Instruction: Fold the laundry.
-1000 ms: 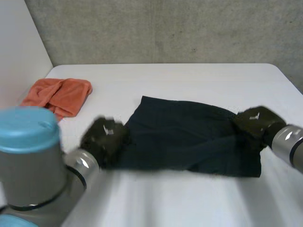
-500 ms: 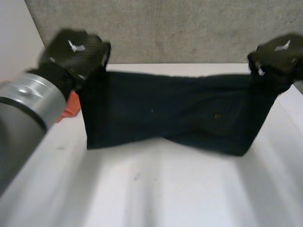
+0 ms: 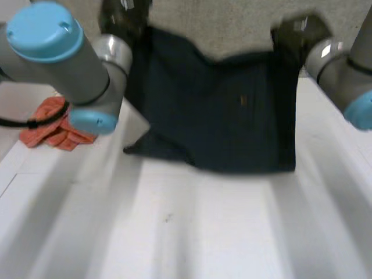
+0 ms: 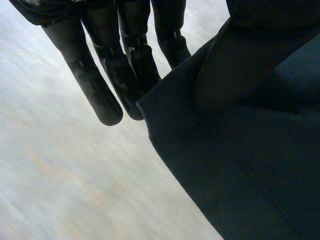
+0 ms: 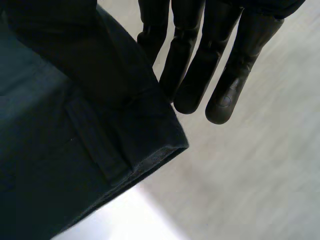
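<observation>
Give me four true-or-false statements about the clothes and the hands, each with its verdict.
1. The left hand and the right hand each hold an upper corner of the dark garment. True.
2. The dark garment lies spread flat on the table. False: it hangs from the two raised hands.
3. An orange cloth lies on the table beside the left arm. True.
4. The right hand holds the orange cloth. False: neither hand touches it; the right hand holds the dark garment.
</observation>
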`<state>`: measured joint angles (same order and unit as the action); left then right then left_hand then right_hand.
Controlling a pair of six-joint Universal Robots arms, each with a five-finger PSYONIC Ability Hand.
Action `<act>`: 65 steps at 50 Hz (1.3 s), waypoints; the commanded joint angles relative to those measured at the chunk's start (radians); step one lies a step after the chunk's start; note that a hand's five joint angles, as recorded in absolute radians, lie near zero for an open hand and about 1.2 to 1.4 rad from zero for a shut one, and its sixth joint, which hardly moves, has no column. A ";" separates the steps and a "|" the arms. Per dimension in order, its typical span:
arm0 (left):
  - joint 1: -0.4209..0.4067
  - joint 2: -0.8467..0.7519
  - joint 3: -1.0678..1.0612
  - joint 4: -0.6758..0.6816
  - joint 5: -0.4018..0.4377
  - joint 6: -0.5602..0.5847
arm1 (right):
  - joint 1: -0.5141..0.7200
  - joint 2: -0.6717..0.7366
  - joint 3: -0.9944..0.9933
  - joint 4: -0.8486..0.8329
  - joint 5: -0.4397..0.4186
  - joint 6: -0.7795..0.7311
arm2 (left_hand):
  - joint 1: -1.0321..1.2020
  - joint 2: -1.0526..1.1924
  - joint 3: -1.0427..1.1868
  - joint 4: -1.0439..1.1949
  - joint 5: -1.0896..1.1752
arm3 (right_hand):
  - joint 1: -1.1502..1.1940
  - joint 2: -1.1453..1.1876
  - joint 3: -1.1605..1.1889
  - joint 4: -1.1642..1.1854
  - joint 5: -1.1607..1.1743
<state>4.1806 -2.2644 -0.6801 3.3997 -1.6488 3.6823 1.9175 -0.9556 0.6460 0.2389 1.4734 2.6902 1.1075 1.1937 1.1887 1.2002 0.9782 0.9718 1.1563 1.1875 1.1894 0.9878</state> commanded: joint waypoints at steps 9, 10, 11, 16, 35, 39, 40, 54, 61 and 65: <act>0.001 0.206 -0.154 0.138 -0.005 -0.013 | 0.023 -0.120 -0.013 -0.184 -0.015 0.031 | 0.289 0.203 0.208 0.196 0.244 | 0.424 0.240 0.209 0.207 0.234; 0.004 0.219 -0.189 0.133 -0.006 -0.015 | 0.029 -0.124 0.012 -0.175 -0.021 0.030 | 0.289 0.203 0.208 0.196 0.244 | 0.424 0.240 0.209 0.207 0.234; 0.010 0.248 -0.272 0.121 -0.005 -0.018 | 0.035 -0.132 0.064 -0.158 -0.034 0.028 | 0.289 0.203 0.208 0.196 0.244 | 0.424 0.240 0.209 0.207 0.234; 0.022 0.304 -0.531 0.106 -0.003 -0.019 | 0.035 -0.150 0.277 -0.130 -0.082 0.019 | 0.289 0.203 0.208 0.196 0.244 | 0.424 0.240 0.209 0.207 0.234; -0.011 0.431 -1.056 -0.184 0.000 -0.007 | 0.021 -0.147 0.788 -0.087 -0.081 -0.162 | 0.289 0.203 0.208 0.196 0.244 | 0.424 0.240 0.209 0.207 0.234; -0.014 0.512 -1.099 -0.341 0.000 -0.007 | 0.018 -0.261 0.851 0.025 -0.085 -0.171 | 0.289 0.203 0.208 0.196 0.244 | 0.424 0.240 0.209 0.207 0.234; -0.016 0.531 -1.110 -0.371 0.001 -0.007 | 0.020 -0.281 0.862 0.054 -0.087 -0.173 | 0.289 0.203 0.208 0.196 0.244 | 0.424 0.240 0.209 0.207 0.234; -0.085 0.740 -1.198 -0.634 0.009 0.194 | 0.017 -0.539 1.035 0.357 -0.088 -0.443 | 0.289 0.203 0.208 0.196 0.244 | 0.424 0.240 0.209 0.207 0.234; -0.080 0.554 -1.049 -0.393 0.003 0.200 | 0.029 -0.442 0.980 0.151 -0.085 -0.297 | 0.289 0.203 0.208 0.196 0.244 | 0.424 0.240 0.209 0.207 0.234; -0.064 0.377 -0.880 -0.228 -0.003 0.193 | 0.031 -0.301 0.902 0.021 -0.039 -0.271 | 0.289 0.203 0.208 0.196 0.244 | 0.424 0.240 0.209 0.207 0.234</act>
<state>4.0983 -1.6803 -1.7479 2.9630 -1.6454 3.8873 1.9429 -1.4116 1.6319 0.4274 1.3911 2.3577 1.1076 1.1975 1.1931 1.2010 0.9775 0.9755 1.1563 1.1905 1.1895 0.9878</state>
